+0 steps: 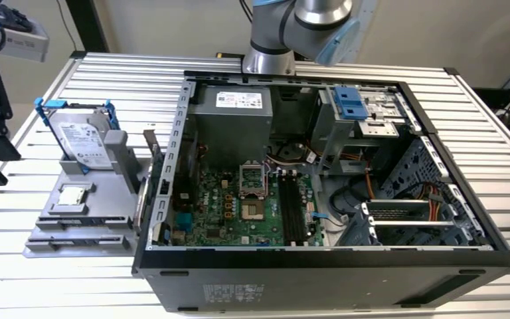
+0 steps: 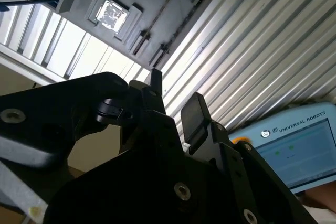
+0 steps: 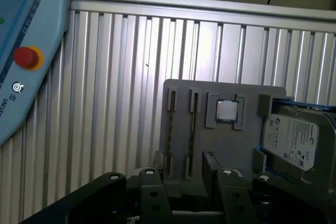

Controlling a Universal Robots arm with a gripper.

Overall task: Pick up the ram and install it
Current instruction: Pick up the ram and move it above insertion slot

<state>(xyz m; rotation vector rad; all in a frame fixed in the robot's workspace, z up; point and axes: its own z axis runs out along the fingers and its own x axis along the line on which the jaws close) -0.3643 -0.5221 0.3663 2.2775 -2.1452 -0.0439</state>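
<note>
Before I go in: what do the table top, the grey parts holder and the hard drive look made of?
Table top: bare metal, probably aluminium; silvery, reflective ribbed slats. Grey parts holder: matte, likely plastic, perhaps printed; no glints, blocky slots. Hard drive: silver metal casing under a pale label; its blue bracket looks plastic.

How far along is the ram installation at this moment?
Done: nothing shows as done; the long slots on the motherboard look unfilled. In hand: the pincer is open and empty, near the gray tray. Left: the ram, seemingly on edge in a tray slot, is not yet grasped or installed.
</note>
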